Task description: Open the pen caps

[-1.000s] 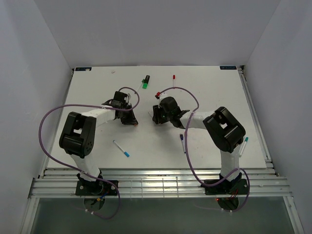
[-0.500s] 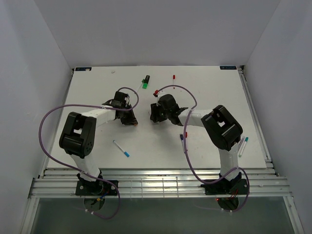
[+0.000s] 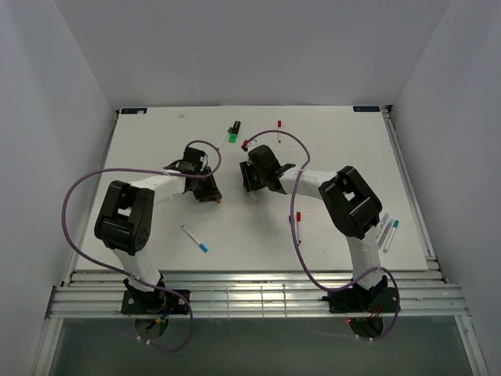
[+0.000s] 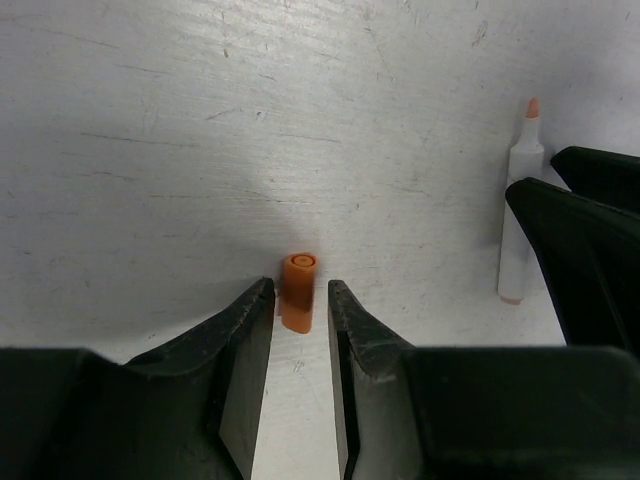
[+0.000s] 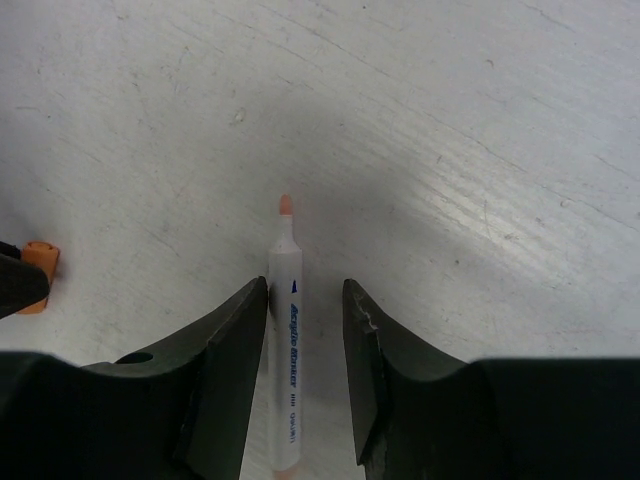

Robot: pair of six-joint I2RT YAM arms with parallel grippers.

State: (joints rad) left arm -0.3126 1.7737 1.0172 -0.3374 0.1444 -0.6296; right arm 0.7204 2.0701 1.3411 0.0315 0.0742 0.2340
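A short orange pen cap (image 4: pixel 298 290) lies on the white table, off its pen. My left gripper (image 4: pixel 300 300) is open, with the cap between its fingertips and a small gap on each side. A white pen (image 5: pixel 285 350) with a bare orange tip lies between the jaws of my open right gripper (image 5: pixel 305 300). It rests against the left finger, with a gap on the right. The same pen shows in the left wrist view (image 4: pixel 520 210). In the top view the two grippers (image 3: pixel 213 194) (image 3: pixel 249 182) sit close together at mid table.
A black marker with a green cap (image 3: pixel 233 130) and a small red cap (image 3: pixel 279 124) lie at the back. A blue-tipped pen (image 3: pixel 195 239) lies front left. Another pen (image 3: pixel 297 225) lies under the right arm's cable. Several pens (image 3: pixel 387 231) lie at the right.
My right arm has moved slightly left and back, uncovering more of the pens at the right. My left arm has stayed in place.
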